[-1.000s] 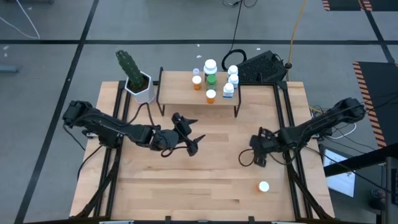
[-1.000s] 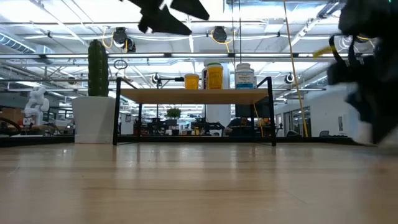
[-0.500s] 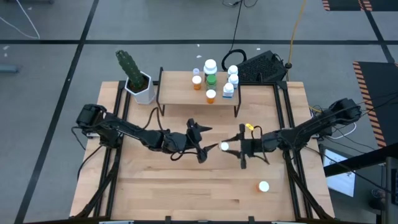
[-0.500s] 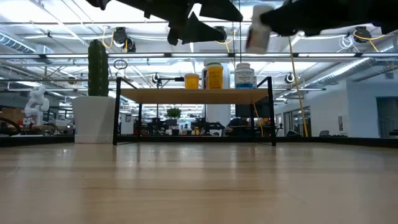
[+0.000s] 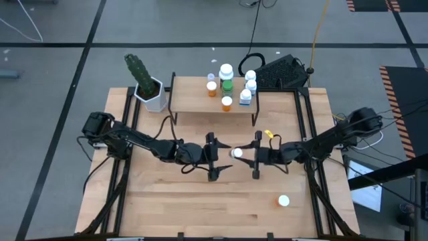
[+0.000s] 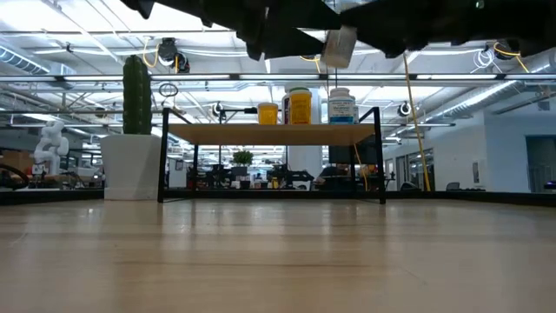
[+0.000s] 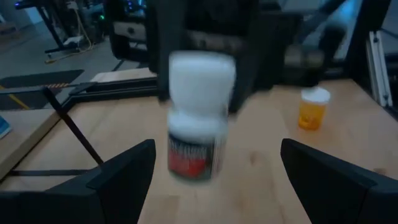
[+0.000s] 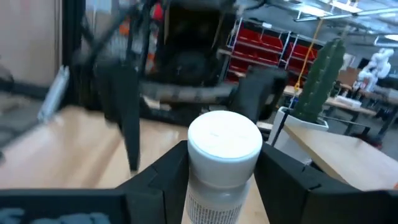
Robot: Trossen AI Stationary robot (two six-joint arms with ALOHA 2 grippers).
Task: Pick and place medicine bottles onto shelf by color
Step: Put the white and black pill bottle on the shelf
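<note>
I had both arms meeting over the middle of the table (image 5: 167,201), in front of the shelf (image 5: 194,100). The right gripper (image 5: 249,154) was clamped on a bottle (image 5: 237,153) with a white cap, its two fingers (image 8: 166,171) pressed on either side of the body just under the cap, cap pointing up. In the low view that bottle (image 6: 339,47) hung tilted high above the tabletop, well clear of the wood.

The left gripper (image 5: 219,155) faced it with fingers (image 7: 121,177) spread wide and nothing between them; from its wrist camera the bottle (image 7: 199,118) sat between and beyond the two tips, not touched. White body with a red-marked label, text too blurred to read.

On the shelf stood the sorted group: a green bottle (image 5: 227,84) with green cap, orange bottles (image 5: 227,103) beside and in front of it, blue-white ones (image 5: 246,98) to their right near the shelf's right end. One more orange bottle (image 5: 283,200) lay alone on the table near the front right corner, also visible from the left wrist (image 7: 312,109).

A cactus pot (image 5: 152,95) stood just off the shelf's left end. A dark keyboard-like thing (image 5: 281,71) lay behind the shelf's right end.
</note>
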